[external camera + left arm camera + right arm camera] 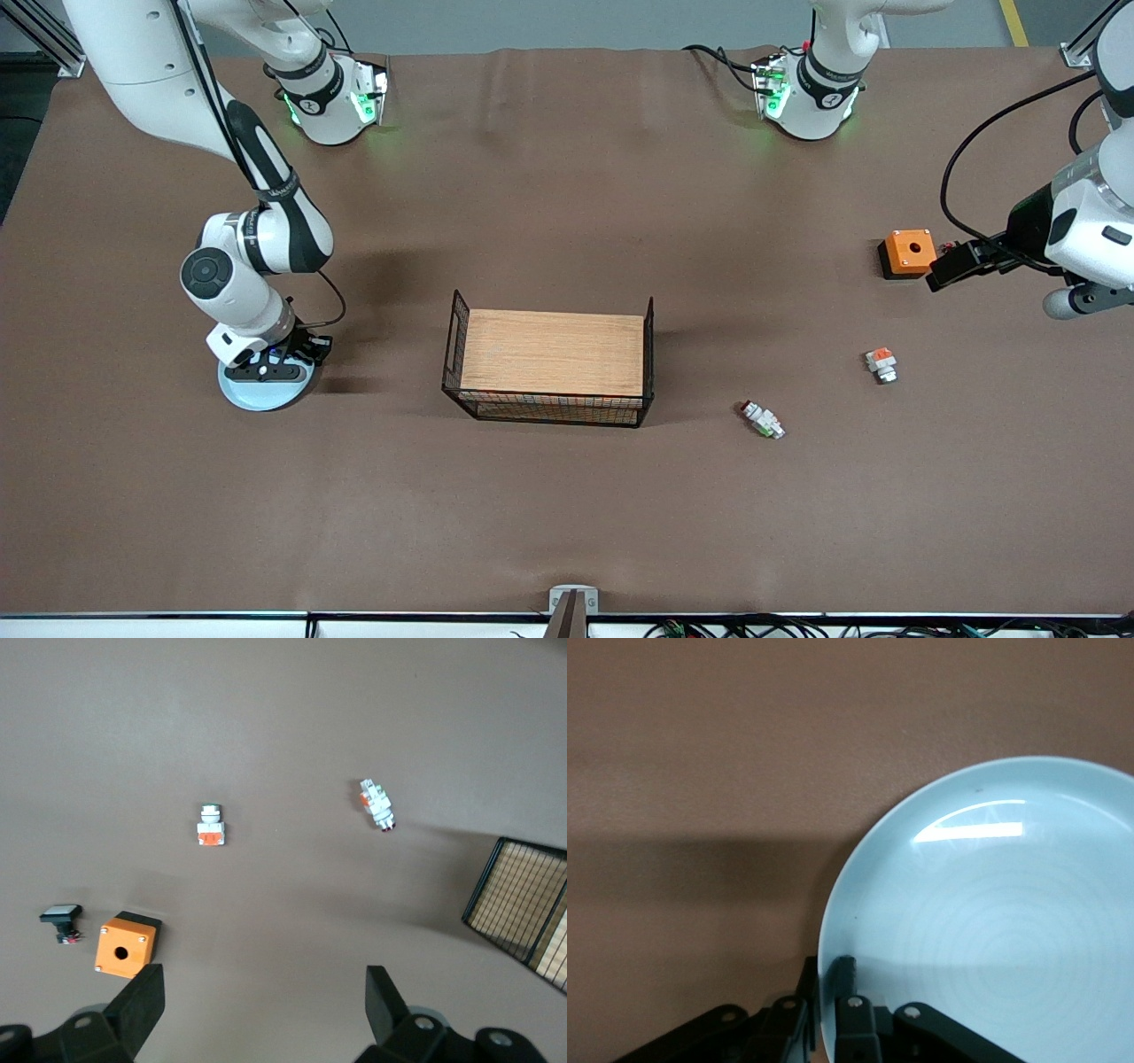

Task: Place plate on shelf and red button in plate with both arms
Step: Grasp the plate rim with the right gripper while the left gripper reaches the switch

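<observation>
The right gripper (pixel 828 992) is closing its jaws on the plate (pixel 992 921) rim, while the left gripper (pixel 266 1010), jaws released, moves above the bench (pixel 567 514).

Basket (pixel 549 368) sits mid-bench (pixel 549 514), plate (pixel 257 394) toward the right arm's end. Toward the left arm's end: box (pixel 908 252) farthest from the camera, switch (pixel 881 363) nearer, button (pixel 763 419) nearest.
</observation>
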`<act>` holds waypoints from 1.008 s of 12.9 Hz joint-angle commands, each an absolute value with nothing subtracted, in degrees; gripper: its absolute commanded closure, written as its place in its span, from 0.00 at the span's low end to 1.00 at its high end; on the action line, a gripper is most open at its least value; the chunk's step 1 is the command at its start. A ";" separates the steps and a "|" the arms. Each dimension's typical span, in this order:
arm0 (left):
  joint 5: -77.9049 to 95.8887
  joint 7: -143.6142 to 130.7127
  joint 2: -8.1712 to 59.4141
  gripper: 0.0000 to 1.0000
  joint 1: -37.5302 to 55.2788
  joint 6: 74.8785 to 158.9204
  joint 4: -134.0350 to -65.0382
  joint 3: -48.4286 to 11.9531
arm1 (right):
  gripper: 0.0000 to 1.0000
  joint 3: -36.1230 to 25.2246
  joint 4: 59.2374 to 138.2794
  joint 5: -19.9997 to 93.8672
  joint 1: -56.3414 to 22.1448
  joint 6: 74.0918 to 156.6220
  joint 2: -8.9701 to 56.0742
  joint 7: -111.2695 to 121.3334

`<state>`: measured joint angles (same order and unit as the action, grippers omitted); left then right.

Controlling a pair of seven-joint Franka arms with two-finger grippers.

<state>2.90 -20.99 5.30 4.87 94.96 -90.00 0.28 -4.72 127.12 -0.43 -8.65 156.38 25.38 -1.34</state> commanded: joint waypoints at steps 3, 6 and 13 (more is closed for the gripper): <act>4.04 -28.65 8.17 0.00 5.80 98.61 -89.03 0.18 | 1.00 -4.92 126.57 -0.61 -9.40 148.41 19.71 7.72; 4.48 -28.92 10.19 0.00 5.89 99.84 -89.03 0.18 | 1.00 -4.83 120.09 -5.16 -14.92 129.71 11.97 8.17; 4.48 -28.92 16.86 0.00 7.73 104.15 -89.03 0.18 | 1.00 -2.47 92.66 -5.98 -30.66 96.78 8.97 15.70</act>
<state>3.62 -28.27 14.39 6.44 103.34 -90.06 0.10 -3.07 97.98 -6.49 -28.30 100.00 7.96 10.95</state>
